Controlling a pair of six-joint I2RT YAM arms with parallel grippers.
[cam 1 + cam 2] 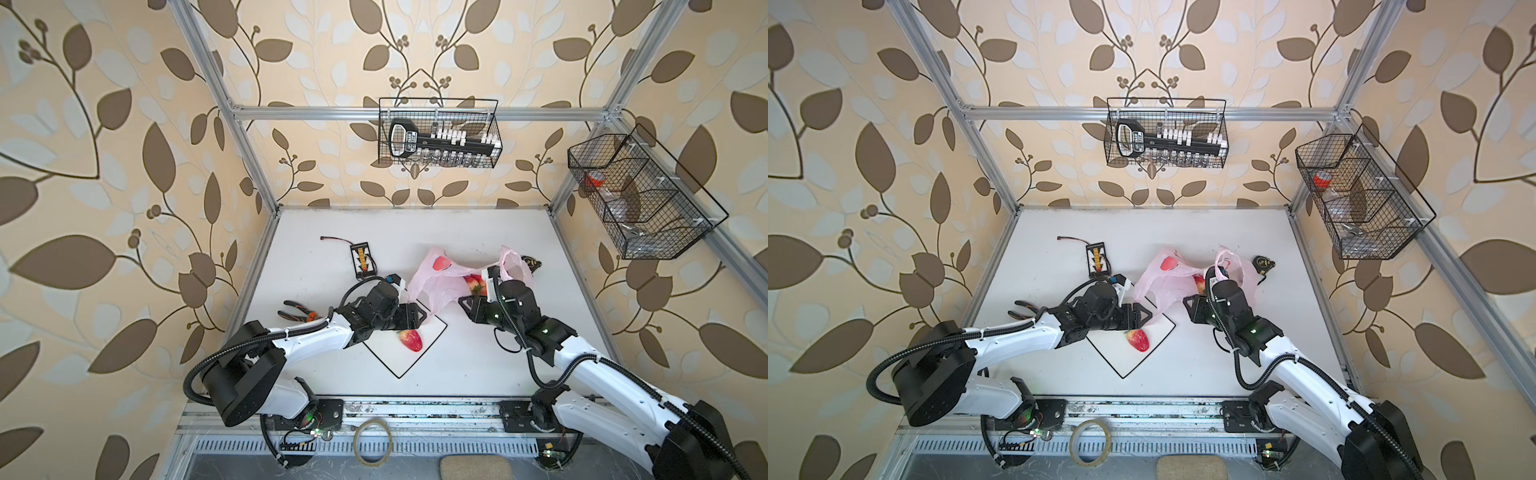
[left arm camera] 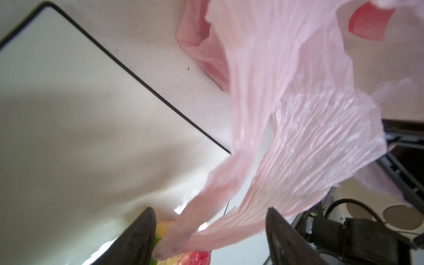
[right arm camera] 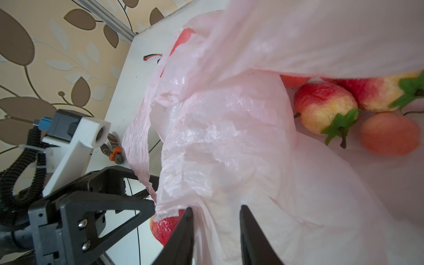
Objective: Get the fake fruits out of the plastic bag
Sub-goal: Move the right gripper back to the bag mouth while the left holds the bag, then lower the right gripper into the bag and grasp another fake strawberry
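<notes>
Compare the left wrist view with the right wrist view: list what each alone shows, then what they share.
Left wrist only: the right arm's black body, and a strip of the plastic bag trailing between the left gripper's open jaws. Right wrist only: fake fruits inside the bag, the pliers, the right gripper part open at the plastic. Both: the plastic bag and one loose fruit outside it.

In both top views the table (image 1: 457,365) lies bare at lower right and along its top. The bag (image 1: 430,286) crowds the centre; pliers (image 1: 297,312) and a circuit board (image 1: 360,259) block the left.
</notes>
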